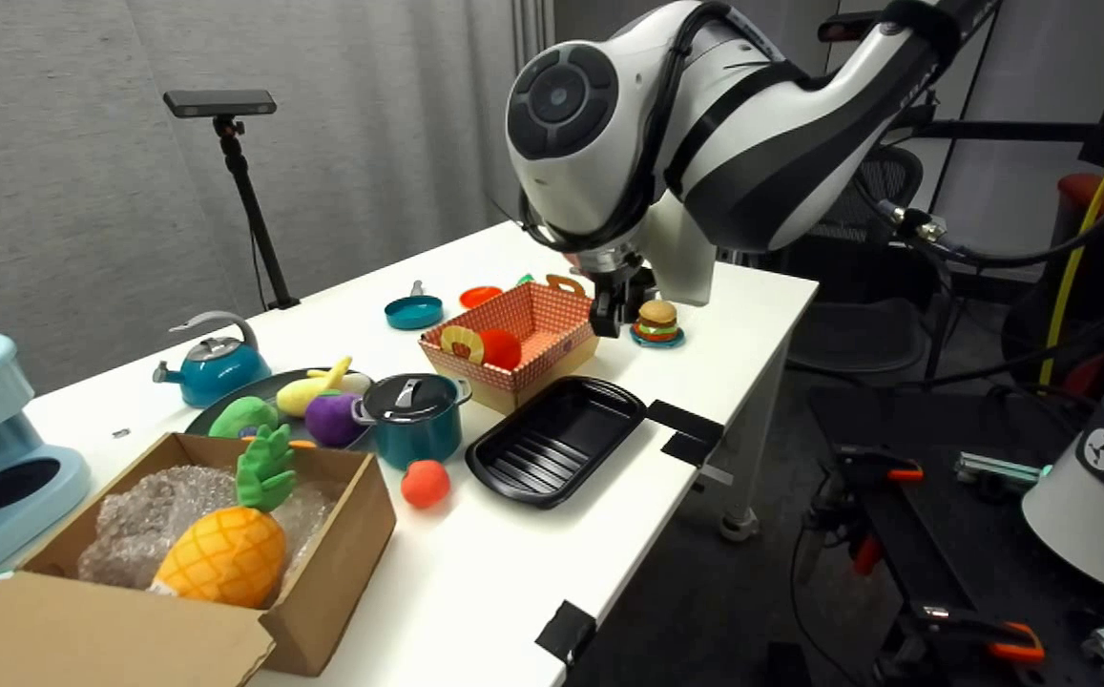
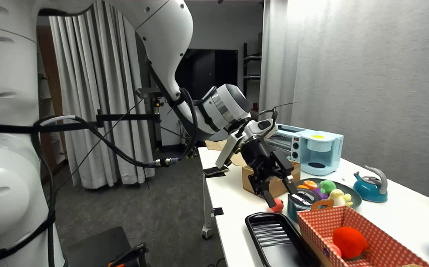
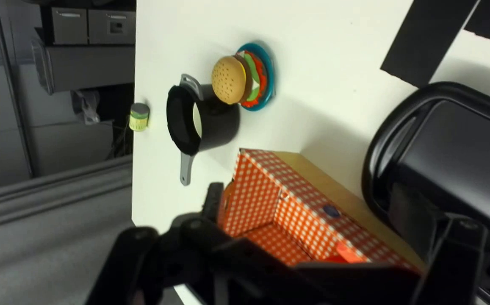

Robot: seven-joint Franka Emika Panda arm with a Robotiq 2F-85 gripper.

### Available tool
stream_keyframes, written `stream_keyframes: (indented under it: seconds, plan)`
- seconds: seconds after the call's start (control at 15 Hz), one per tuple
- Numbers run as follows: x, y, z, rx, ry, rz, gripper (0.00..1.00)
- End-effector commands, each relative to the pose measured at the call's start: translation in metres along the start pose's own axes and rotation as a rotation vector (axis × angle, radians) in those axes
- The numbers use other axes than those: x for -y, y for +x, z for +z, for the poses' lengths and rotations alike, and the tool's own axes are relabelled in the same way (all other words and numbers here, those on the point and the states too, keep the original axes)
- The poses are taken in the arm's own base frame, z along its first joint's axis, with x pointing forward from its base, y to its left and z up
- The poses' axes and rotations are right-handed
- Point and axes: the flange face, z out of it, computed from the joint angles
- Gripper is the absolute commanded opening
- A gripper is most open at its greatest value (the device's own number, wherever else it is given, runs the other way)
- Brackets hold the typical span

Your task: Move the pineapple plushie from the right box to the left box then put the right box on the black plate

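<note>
The pineapple plushie (image 1: 227, 558), orange-yellow with a green tuft, lies on the plastic lining in the left box (image 1: 351, 572), a brown cardboard box that also shows in an exterior view (image 2: 248, 181). The right box (image 1: 552, 377), red-checked inside with tan sides, stands on the table and holds a round red toy (image 2: 349, 241). It shows in the wrist view (image 3: 249, 186). The black plate (image 1: 575, 429) lies right beside it, also in the wrist view (image 3: 448, 152). My gripper (image 2: 281, 195) is open and empty, above the table near the right box and black plate (image 2: 251, 226).
A teal pot (image 1: 415, 425) and a red ball (image 1: 425, 484) stand between the two boxes. A dark dish (image 1: 270, 386) holds toy vegetables. A toy burger (image 1: 656, 320) and a black saucepan (image 3: 219, 123) stand beyond the right box. The black plate lies near the table's edge.
</note>
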Motion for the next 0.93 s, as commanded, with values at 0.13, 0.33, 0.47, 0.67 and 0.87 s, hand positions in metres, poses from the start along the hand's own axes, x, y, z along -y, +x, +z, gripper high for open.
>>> stream_keyframes:
  seconds: [0.13,0.33,0.47,0.67,0.87]
  plan:
    - [-0.015,-0.012,0.018,-0.053,0.095,0.010,0.98]
    - [-0.003,0.007,0.018,-0.116,0.142,-0.005,0.93]
    - [0.006,0.027,0.014,-0.130,0.206,-0.006,0.92]
    - [0.011,0.050,0.009,-0.105,0.326,0.001,0.91]
    - [0.019,0.073,0.000,-0.111,0.454,-0.009,0.88]
